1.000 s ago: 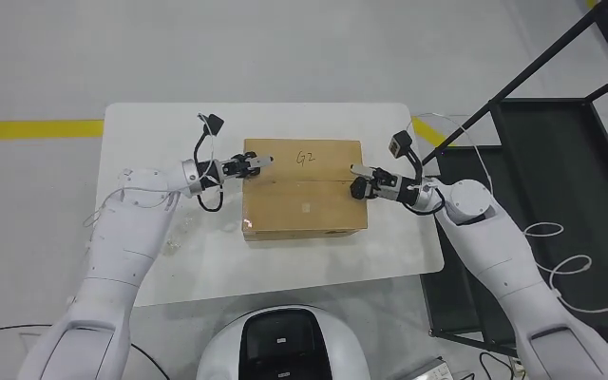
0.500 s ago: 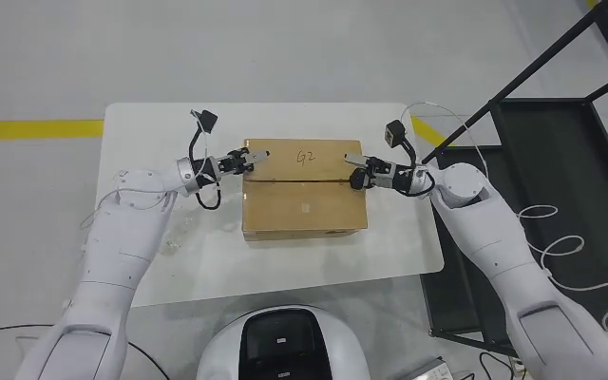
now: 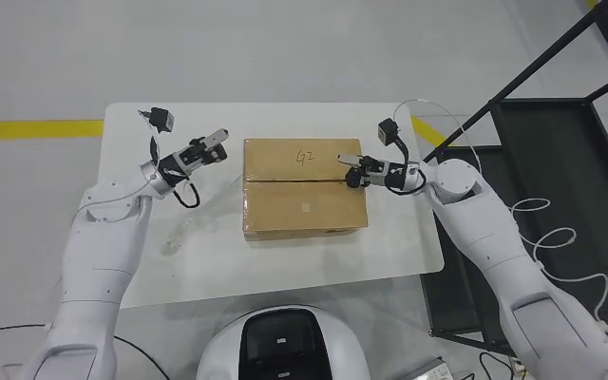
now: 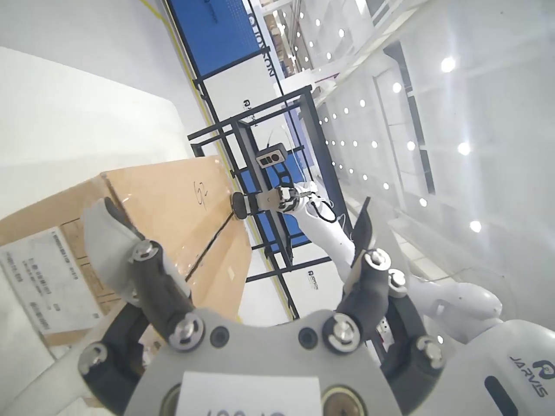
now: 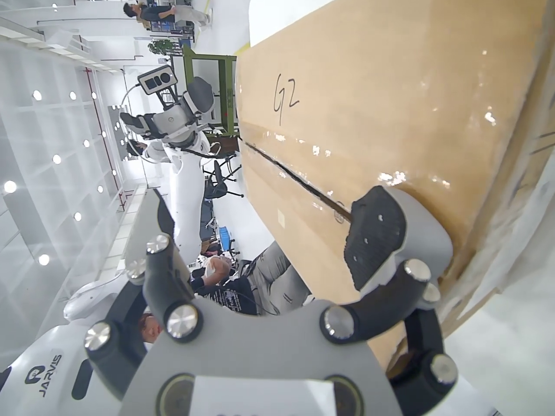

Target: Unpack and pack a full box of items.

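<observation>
One closed box (image 3: 304, 190) is sitting mid-tabletop (image 3: 142, 256), its contents hidden from us. From above, we are seeing the left gripper (image 3: 214, 141) apart from the box and the right gripper (image 3: 351, 176) at the seam's end. In the left wrist view, the left gripper is standing wide open and empty. In the right wrist view, the right gripper is gaping too, holding nothing, with one pad (image 5: 377, 235) over the box's edge.

We look straight down on box (image 3: 304, 204) from above arms; wrist cameras sit close behind left gripper (image 4: 234, 218), right gripper (image 5: 264, 227), facing each other across same box top.
</observation>
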`<state>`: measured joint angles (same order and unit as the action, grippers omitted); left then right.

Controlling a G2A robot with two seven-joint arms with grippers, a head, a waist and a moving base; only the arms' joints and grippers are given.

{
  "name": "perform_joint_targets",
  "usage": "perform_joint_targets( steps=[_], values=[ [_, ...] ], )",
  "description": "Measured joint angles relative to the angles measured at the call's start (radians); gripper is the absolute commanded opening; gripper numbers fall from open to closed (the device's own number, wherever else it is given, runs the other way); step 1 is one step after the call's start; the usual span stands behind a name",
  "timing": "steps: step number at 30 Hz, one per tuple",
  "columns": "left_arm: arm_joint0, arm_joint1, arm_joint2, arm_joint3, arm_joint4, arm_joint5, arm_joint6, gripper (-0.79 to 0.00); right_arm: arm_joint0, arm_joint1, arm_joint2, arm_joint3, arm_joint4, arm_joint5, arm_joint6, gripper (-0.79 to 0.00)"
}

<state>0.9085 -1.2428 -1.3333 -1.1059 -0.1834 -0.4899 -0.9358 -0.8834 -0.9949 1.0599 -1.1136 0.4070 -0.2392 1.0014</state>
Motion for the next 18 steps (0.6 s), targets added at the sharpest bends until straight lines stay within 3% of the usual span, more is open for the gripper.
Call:
perform_joint_targets(
  steps=[9, 15, 18],
  values=[
    [0.056, 0.014, 0.000, 0.002, 0.007, 0.014, -0.029, 0.000, -0.005, -0.006, -0.001, -0.002, -0.017, 0.006, -0.009, 0.000],
    [0.088, 0.022, 0.012, -0.013, -0.039, -0.007, -0.139, 0.000, 0.003, -0.012, 0.003, 0.025, -0.006, -0.002, -0.013, 0.000],
    [0.102, 0.027, 0.002, -0.004, -0.031, -0.025, -0.110, 0.000, 0.011, -0.016, 0.002, 0.043, -0.002, -0.009, -0.011, 0.000]
  ],
)
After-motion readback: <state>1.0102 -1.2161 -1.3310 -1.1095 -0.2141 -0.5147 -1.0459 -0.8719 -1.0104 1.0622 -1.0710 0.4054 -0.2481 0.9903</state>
